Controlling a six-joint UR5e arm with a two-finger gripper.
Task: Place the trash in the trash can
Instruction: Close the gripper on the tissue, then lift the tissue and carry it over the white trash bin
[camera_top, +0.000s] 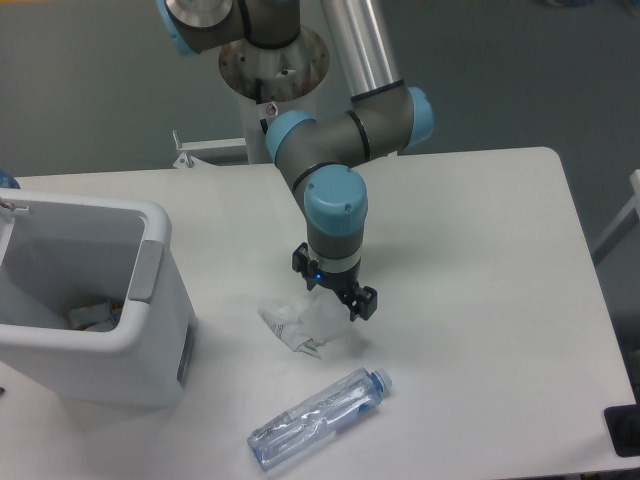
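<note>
On the white table (480, 260), before a grey wall, the gripper (333, 291) hangs with its 2 fingers spread and empty, straddling the upper edge of the paper wad (303, 322), apparently lined up to descend and pinch it. The bottle (318, 417) lies nearer the camera than the fingers, untouched, likely second in line; the trash can (150, 330) stands well off to the image-left of them, mouth up to receive a drop.

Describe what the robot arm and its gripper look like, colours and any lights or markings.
The arm is silver-grey metal tubing with light blue caps on its rounded joints. The gripper is small and black, with two short fingers and a blue light glowing on its body. A thin cable runs down the white base column behind.
</note>
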